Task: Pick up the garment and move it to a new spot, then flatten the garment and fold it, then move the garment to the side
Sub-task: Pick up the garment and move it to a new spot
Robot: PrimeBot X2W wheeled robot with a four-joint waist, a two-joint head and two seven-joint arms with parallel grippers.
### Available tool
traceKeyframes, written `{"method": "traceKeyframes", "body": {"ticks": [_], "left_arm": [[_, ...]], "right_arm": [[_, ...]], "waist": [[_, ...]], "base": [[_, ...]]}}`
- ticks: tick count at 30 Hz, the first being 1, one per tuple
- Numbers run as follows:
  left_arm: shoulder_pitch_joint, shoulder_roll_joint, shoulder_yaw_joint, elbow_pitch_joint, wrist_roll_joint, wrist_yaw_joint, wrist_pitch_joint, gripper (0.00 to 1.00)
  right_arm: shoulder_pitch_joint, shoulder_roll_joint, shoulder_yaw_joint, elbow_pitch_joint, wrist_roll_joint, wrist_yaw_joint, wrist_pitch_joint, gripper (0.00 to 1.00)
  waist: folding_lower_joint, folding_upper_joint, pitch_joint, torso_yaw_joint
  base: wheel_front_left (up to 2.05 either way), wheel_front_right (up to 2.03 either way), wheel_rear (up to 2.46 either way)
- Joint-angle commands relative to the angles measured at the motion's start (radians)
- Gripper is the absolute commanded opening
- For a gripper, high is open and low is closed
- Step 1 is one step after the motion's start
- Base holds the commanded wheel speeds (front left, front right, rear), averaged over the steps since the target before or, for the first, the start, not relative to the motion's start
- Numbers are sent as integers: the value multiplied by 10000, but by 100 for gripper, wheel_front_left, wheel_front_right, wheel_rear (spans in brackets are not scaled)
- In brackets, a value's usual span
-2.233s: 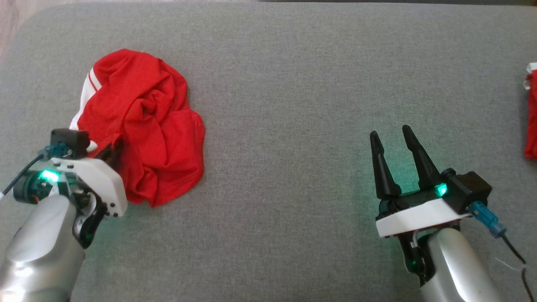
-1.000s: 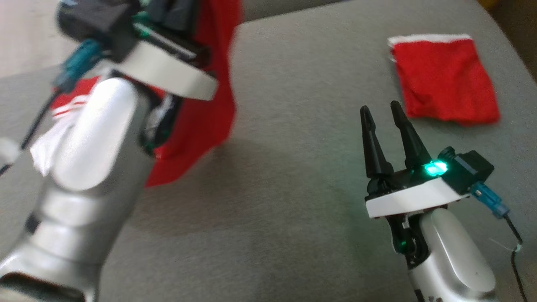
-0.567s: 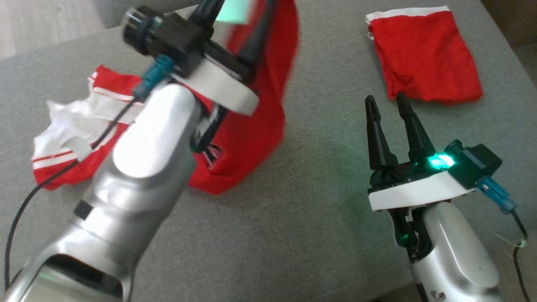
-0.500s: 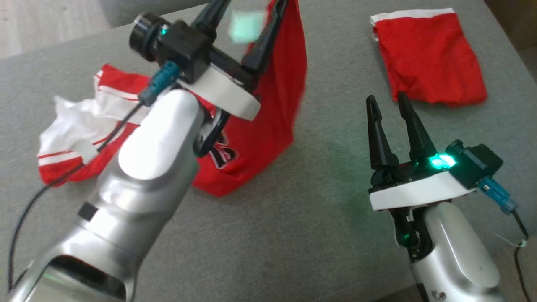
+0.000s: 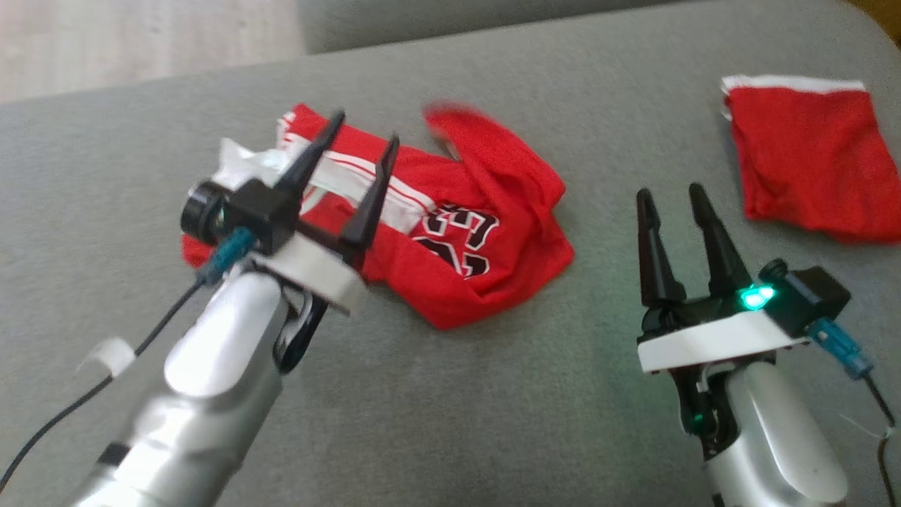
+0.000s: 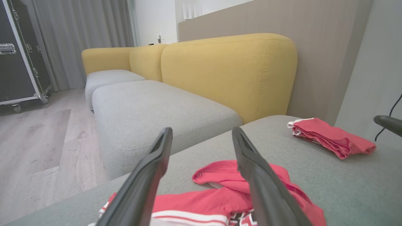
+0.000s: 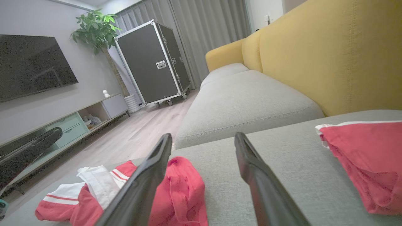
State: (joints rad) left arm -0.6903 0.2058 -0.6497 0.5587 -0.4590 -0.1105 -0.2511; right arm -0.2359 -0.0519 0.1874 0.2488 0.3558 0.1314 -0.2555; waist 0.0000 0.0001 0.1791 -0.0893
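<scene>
The garment [image 5: 486, 239], a red jersey with white trim and black numbers, lies crumpled on the grey cushion [image 5: 450, 394] left of centre. It also appears in the left wrist view [image 6: 220, 194] and the right wrist view [image 7: 182, 191]. My left gripper [image 5: 366, 137] hovers open above the jersey's white-striped left part, holding nothing. My right gripper [image 5: 669, 193] stands open to the right of the jersey, apart from it, fingers empty.
A second red cloth [image 5: 809, 169] with a white edge lies flat at the cushion's far right, seen also as a red cloth [image 7: 367, 157]. A yellow sofa back [image 6: 229, 69] and another grey seat [image 6: 150, 110] stand beyond. Wooden floor lies off the cushion's left edge.
The left gripper opened and let the jersey drop; the garment now lies on the cushion and the left arm has moved up higher. The head camera shifted. The right gripper stayed open.
</scene>
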Motion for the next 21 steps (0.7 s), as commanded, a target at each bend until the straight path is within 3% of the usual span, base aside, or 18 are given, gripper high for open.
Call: {"method": "traceKeyframes", "body": {"ticks": [1,4,11,16,21], "left_arm": [[-195,427,190,-459,-80,-81,-82,100],[236,846,493,-798,-310,16,-89,100],[2755,1490,2400,-2770,-1049,970,-103,100],[5121,1063,3725,-4223,-1040,1400,-105,100],[6485,136,4491,-5034,-457,1238,-105,100]], "right_arm": [[-95,17,253,-261,-81,-7,-63,100],[-60,17,259,-272,-25,-7,-63,100],[326,17,168,-186,-73,-7,-63,100],[670,17,73,106,-207,-7,-63,100],[714,17,78,229,-329,-7,-63,100]], "waist": [[0,-1,-457,484],[0,-1,-681,698],[0,-1,-1095,1092],[0,-1,-1278,1316],[0,-1,-1260,1368]], "base": [[0,0,0],[0,0,0],[0,0,0],[0,0,0],[0,0,0]]}}
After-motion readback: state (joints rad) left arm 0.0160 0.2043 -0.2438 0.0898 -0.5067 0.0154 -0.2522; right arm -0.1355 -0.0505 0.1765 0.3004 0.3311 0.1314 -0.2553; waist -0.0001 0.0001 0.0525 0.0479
